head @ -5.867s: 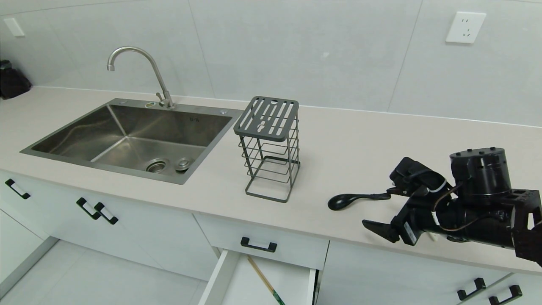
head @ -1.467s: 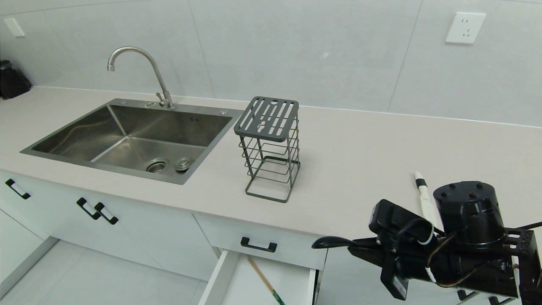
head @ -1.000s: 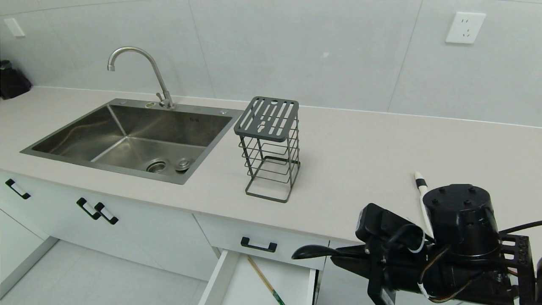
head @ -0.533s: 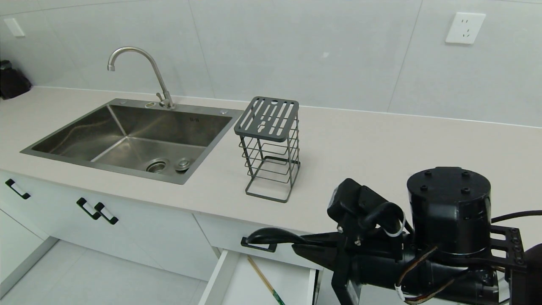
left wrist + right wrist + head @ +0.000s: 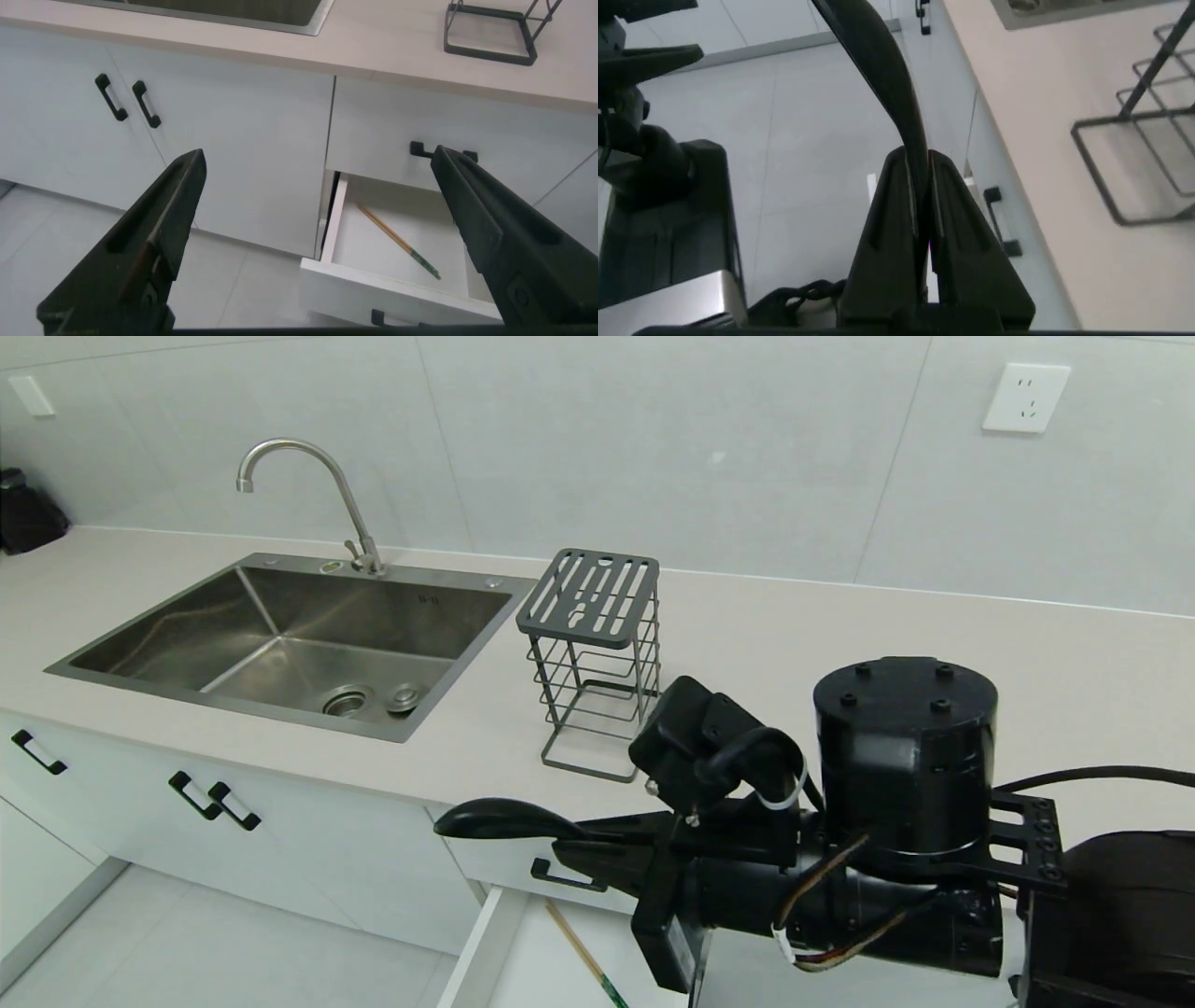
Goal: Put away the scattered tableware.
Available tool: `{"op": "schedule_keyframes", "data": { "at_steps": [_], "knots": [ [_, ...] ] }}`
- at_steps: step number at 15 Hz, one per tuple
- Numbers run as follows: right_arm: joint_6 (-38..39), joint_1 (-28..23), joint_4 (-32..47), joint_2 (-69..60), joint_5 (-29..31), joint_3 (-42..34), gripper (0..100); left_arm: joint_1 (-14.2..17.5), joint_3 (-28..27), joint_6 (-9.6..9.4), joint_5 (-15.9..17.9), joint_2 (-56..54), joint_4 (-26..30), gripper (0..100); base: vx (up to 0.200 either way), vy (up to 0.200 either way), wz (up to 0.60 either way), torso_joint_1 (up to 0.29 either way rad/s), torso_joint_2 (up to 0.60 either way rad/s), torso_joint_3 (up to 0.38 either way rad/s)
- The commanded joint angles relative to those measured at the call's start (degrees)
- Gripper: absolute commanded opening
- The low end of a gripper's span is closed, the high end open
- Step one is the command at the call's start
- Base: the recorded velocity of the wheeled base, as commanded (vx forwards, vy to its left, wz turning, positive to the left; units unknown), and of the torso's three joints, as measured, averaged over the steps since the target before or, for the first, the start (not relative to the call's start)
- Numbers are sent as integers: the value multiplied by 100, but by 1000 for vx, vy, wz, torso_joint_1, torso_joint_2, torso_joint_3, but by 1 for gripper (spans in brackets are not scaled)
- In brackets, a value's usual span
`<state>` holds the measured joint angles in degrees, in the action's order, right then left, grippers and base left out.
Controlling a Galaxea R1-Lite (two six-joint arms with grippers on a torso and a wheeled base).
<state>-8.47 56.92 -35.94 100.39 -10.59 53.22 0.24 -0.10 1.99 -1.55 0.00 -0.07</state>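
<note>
The spoon [image 5: 504, 819] is jutting forward from the right end effector [image 5: 583, 838], whose jaws are pinching its handle. The open drawer [image 5: 476, 943] is lying below it; stowing seems underway, next calling for lowering inside, then releasing.

**A:** Eyes on the bench [image 5: 794, 644]: pale, long, stretching right across. What's standing on it?

**B:** One dark wire rack [image 5: 597, 663], upright, with a slotted plate on top. Its base sits close to the front edge, just right of the sink [image 5: 373, 607].

**A:** And the sink itself?

**B:** Steel, sunk into the bench top, with the tap [image 5: 308, 476] arching over from its back rim. At the far left end there's a dark object [image 5: 28, 513], and I can't tell what it is.

**A:** Anything below the front edge?

**B:** A drawer [image 5: 474, 947] stands open there, and a pair of chopsticks lies slantwise on its white floor.
</note>
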Motion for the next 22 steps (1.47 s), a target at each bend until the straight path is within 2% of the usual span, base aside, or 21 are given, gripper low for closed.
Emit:
{"op": "schedule_keyframes", "data": {
  "at_steps": [1, 4, 17, 22],
  "knots": [
    [-322, 12, -1, 306, 5, 303, 0, 2, 1, 3, -3, 0, -1, 100, 0, 0, 0, 0, 0, 0],
    [-515, 21, 34, 473, 31, 566, 0, 2, 1, 3, -3, 0, -1, 100, 0, 0, 0, 0, 0, 0],
    [-339, 74, 69, 701, 31, 540, 0, 2, 1, 3, -3, 0, -1, 100, 0, 0, 0, 0, 0, 0],
    [-330, 74, 69, 701, 31, 540, 0, 2, 1, 3, -3, 0, -1, 100, 0, 0, 0, -188, 356, 187]
  ]
}}
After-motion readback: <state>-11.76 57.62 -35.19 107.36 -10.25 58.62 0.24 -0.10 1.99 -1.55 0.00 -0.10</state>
